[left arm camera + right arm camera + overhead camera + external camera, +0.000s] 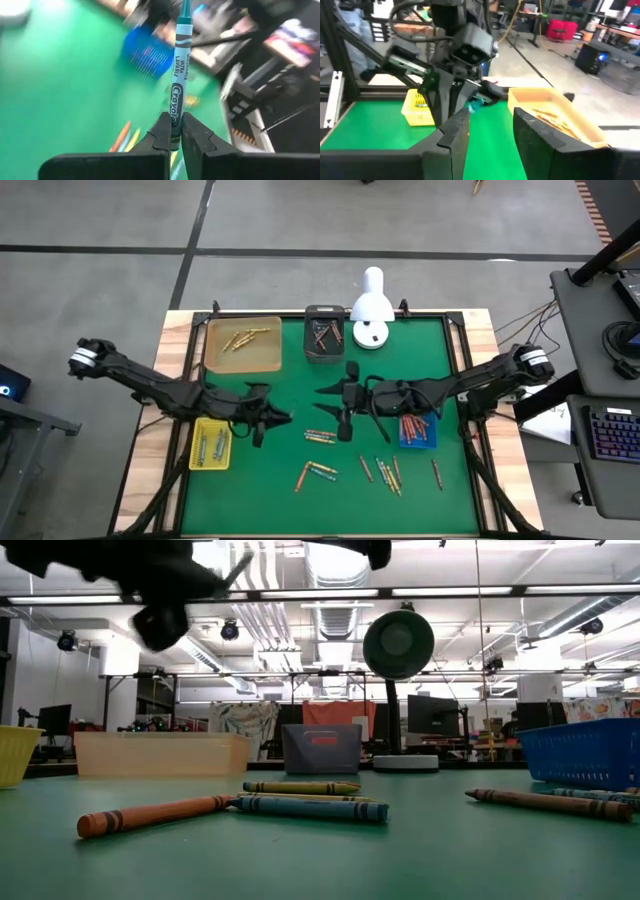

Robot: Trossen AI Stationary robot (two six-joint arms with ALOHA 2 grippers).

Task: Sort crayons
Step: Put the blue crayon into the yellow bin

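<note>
My left gripper (pixel 272 418) is left of the table's middle, above the green mat, shut on a teal crayon (pixel 180 75). It also shows in the right wrist view (pixel 465 95), with the crayon's teal tip (pixel 476 103) sticking out. My right gripper (pixel 342 395) is open and empty near the table's middle, pointing toward the left gripper; its fingers show in its own view (pixel 490 120). Loose crayons (pixel 320 437) lie flat on the mat, with more of them nearer the front edge (pixel 385 470). In the low view, an orange one (pixel 155 814) and a blue one (pixel 310 807) lie in front. My left gripper pinches the teal crayon's back end (pixel 174 131) between its two fingers. The crayon stands across the fingers and points mostly up. It is lifted clear of the mat.
A tan tray (pixel 243 343) and a dark tray (pixel 323 333) stand at the back. A yellow tray (pixel 210 443) is at the front left and a blue tray (pixel 418 430) at the right, under my right arm. A white lamp (pixel 372 310) stands at the back.
</note>
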